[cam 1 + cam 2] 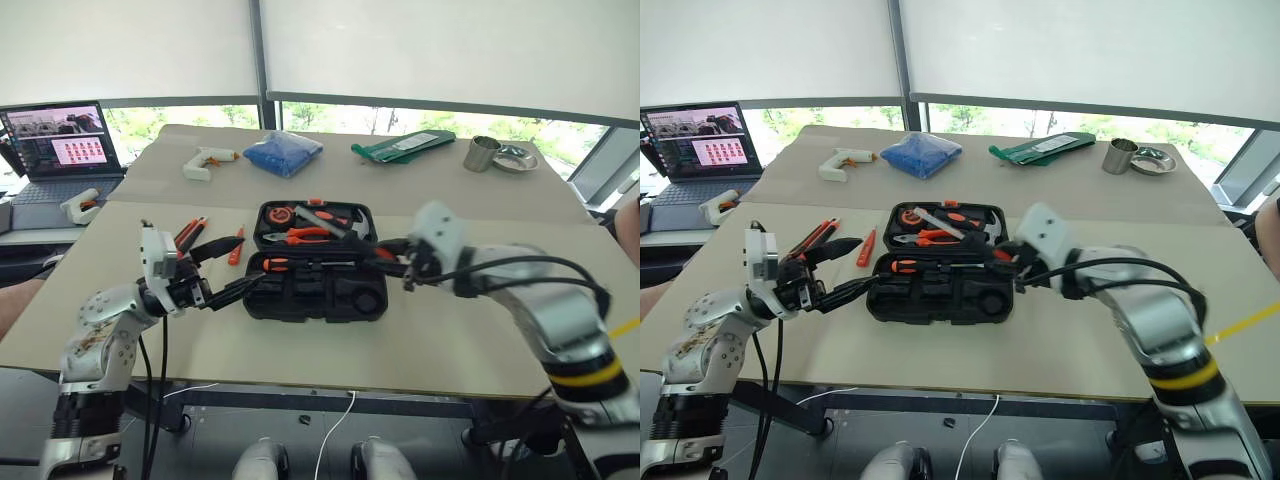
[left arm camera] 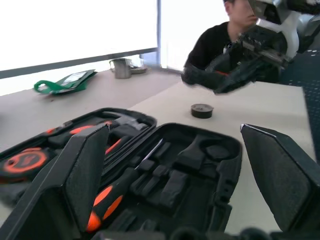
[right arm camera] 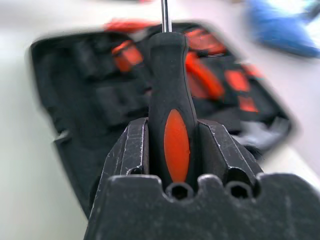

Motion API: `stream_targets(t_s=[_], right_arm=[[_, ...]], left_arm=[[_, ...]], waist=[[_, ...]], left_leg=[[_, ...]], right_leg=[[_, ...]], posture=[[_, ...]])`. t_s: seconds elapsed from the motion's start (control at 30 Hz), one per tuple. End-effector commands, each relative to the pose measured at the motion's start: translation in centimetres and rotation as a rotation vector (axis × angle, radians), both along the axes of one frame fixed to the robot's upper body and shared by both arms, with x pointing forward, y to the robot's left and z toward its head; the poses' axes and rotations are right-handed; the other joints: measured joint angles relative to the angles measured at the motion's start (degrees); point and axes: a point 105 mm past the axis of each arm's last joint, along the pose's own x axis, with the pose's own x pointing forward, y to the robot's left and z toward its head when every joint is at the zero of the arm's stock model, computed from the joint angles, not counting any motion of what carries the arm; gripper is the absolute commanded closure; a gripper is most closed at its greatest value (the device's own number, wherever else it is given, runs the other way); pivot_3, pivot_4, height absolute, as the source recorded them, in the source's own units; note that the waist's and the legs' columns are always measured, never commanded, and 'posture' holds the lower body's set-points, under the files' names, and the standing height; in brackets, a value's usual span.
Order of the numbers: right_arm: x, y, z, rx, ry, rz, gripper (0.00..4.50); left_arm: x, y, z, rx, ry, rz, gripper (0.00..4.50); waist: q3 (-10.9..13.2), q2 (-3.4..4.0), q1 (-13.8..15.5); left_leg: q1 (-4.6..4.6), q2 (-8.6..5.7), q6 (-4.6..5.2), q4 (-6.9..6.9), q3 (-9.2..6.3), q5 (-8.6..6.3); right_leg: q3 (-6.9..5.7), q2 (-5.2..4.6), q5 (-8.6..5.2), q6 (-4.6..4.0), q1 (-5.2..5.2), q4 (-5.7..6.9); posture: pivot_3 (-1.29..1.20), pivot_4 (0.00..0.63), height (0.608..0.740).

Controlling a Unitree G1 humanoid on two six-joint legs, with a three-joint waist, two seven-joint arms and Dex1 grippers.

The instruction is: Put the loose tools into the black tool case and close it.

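right hand [image 3: 172,135] gripping screwdriver [image 3: 170,110], unlabelled

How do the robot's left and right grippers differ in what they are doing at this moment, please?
The left gripper stands wide open and empty, while the right gripper is shut on a black-and-orange screwdriver. The left gripper sits at the black tool case's near left edge; the right gripper is at its right side. Both are raised off the table.
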Motion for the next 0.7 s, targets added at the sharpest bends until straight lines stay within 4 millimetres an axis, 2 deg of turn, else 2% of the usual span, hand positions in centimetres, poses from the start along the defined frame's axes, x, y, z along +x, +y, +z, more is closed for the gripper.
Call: stream_targets(t_s=[0.03, 0.13, 0.23, 0.33, 0.47, 0.7], right_arm=[[1.5, 0.4, -0.6, -0.195, -0.053, 0.08, 3.46], [2.8, 0.0, -1.4, -0.335, -0.055, 0.133, 3.46], [3.9, -0.1, -1.1, -0.355, -0.055, 0.156, 3.46], [4.3, -0.7, -1.7, -0.397, -0.031, 0.178, 3.46], [5.3, -0.1, -2.0, -0.376, -0.036, 0.168, 3.46], [5.5, 1.3, -3.4, -0.364, -0.02, 0.215, 3.46]], left_arm=[[0.0, 0.3, 0.7, 0.004, -0.038, 0.027, 0.0], [-0.3, 0.1, 0.2, 0.011, -0.026, 0.017, 0.0], [-0.3, -0.2, -0.1, 0.014, -0.024, 0.013, 0.0], [-0.4, -0.4, -0.3, 0.01, -0.026, 0.015, 0.0], [-0.4, -0.6, -0.5, 0.006, -0.028, 0.019, 0.0], [-0.3, -0.3, -0.1, -0.006, -0.04, 0.046, 0.0]], waist=[[0.0, -0.01, 0.4], [0.0, 0.0, 0.6], [0.0, 0.0, 0.6], [0.0, 0.01, 0.4], [0.0, 0.01, 0.3], [0.0, 0.01, 0.2]], left_leg=[[-0.03, 0.0, 0.0, 0.0, 0.0, 0.0], [-0.13, -0.07, 0.05, 0.0, 0.03, -0.03], [-0.16, -0.08, 0.08, -0.01, 0.05, -0.05], [-0.16, -0.09, 0.05, -0.03, 0.07, -0.05], [-0.11, -0.08, 0.0, -0.02, 0.09, -0.02], [-0.09, -0.05, -0.07, -0.02, 0.08, 0.03]], right_leg=[[0.0, -0.04, 0.05, -0.08, -0.01, -0.01], [-0.03, -0.13, 0.18, -0.21, -0.06, -0.04], [-0.04, -0.13, 0.17, -0.16, -0.05, -0.09], [-0.06, -0.1, 0.17, -0.16, -0.06, -0.06], [-0.08, -0.08, 0.18, -0.18, -0.05, 0.0], [-0.08, -0.07, 0.21, -0.22, -0.04, 0.05]], posture=[[0.0, 0.15, 0.739], [0.0, 0.15, 0.739], [0.0, 0.15, 0.739], [0.0, 0.15, 0.739], [0.0, 0.15, 0.739], [0.0, 0.15, 0.739]])
